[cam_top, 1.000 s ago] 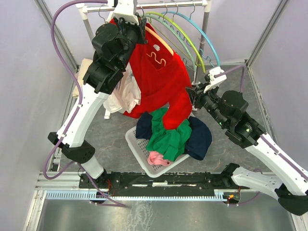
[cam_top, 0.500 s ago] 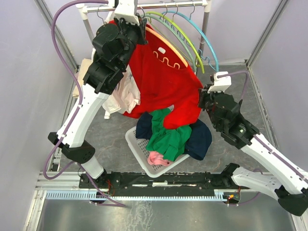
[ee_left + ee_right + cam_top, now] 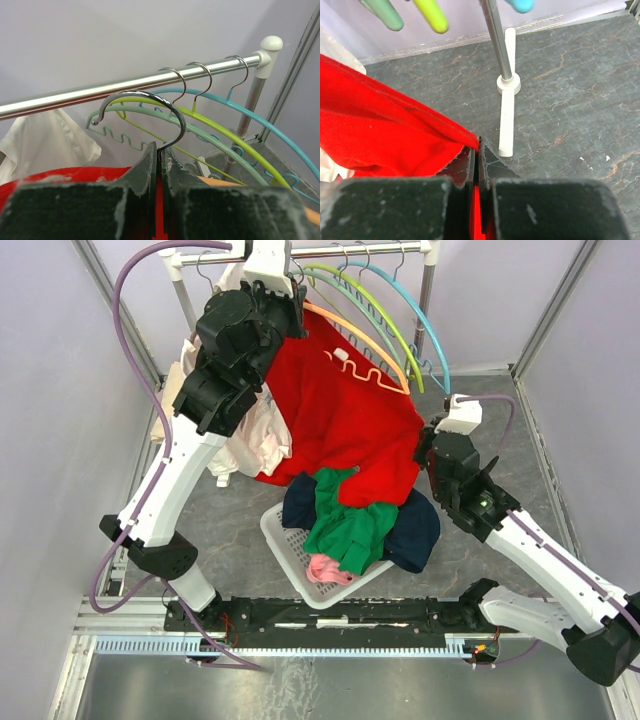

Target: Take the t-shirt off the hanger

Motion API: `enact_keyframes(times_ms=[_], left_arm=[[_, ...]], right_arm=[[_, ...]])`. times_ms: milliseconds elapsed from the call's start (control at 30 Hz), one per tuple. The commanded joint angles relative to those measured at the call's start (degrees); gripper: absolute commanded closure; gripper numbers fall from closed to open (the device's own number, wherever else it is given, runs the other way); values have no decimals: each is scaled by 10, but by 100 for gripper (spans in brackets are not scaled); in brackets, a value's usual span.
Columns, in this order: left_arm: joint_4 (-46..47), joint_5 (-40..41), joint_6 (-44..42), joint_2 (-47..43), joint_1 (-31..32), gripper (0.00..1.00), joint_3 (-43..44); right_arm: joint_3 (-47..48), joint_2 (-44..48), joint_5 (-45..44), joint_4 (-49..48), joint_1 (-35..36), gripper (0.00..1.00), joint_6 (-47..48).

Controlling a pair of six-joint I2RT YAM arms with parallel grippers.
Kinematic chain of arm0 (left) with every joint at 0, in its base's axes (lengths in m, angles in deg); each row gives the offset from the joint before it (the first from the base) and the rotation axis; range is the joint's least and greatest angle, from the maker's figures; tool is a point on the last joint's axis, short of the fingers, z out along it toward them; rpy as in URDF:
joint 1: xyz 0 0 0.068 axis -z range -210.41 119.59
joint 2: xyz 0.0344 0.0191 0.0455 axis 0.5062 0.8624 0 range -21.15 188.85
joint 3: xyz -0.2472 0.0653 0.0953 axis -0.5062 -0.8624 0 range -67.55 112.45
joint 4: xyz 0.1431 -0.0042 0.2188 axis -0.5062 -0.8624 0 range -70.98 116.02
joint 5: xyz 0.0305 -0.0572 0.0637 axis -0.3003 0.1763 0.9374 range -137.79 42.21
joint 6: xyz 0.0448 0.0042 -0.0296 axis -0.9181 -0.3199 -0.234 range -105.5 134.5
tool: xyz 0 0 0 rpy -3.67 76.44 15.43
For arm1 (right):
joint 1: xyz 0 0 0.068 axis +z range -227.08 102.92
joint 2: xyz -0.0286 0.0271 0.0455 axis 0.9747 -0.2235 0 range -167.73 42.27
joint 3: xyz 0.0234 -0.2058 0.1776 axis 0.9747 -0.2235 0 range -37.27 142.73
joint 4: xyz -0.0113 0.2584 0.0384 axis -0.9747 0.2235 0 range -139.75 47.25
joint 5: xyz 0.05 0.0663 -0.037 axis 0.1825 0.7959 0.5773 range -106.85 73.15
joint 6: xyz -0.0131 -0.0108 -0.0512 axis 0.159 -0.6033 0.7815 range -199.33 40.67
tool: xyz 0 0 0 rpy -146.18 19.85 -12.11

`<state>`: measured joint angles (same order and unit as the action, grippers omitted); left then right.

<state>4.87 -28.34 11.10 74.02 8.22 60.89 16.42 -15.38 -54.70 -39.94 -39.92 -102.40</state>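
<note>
L gripper (image 3: 160, 152) clamping chrome hook (image 3: 150, 100) of orange hanger (image 3: 372, 348), jaws pressed together on stem. Can't tell if hook is resting on rail (image 3: 60, 100).

R gripper (image 3: 477, 147) pinching edge of red t-shirt (image 3: 340, 420), jaws nipping fabric, no gap. Shirt hanging by far edge, stretching twd right edge, above basket (image 3: 272, 532).

Advice: R pulling down and outward w/ steady tension, L bracing hanger, so shoulder is sliding off w/o snagging.

No readable writing; only white tag (image 3: 365, 370) showing.
</note>
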Motion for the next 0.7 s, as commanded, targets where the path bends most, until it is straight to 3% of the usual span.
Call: enact_keyframes(times_ms=[0, 267, 300, 433, 500, 667], left_arm=[[70, 23, -30, -55, -6, 97, 30], [72, 6, -19, -64, -6, 97, 19], [73, 3, -17, -65, -6, 97, 14], [80, -19, -8, -74, -6, 97, -15], [89, -35, -2, -81, -6, 97, -38], [110, -80, 16, -97, -6, 97, -96]], right_arm=[[-18, 16, -28, 1, -16, 99, -24], [-24, 12, 6, -22, -19, 96, -19], [-24, 14, 15, -28, -19, 90, -15], [-17, 31, 59, -45, -19, 48, 6], [-12, 40, 72, -47, -19, 42, 9], [7, 61, 94, -40, -19, 40, 14]])
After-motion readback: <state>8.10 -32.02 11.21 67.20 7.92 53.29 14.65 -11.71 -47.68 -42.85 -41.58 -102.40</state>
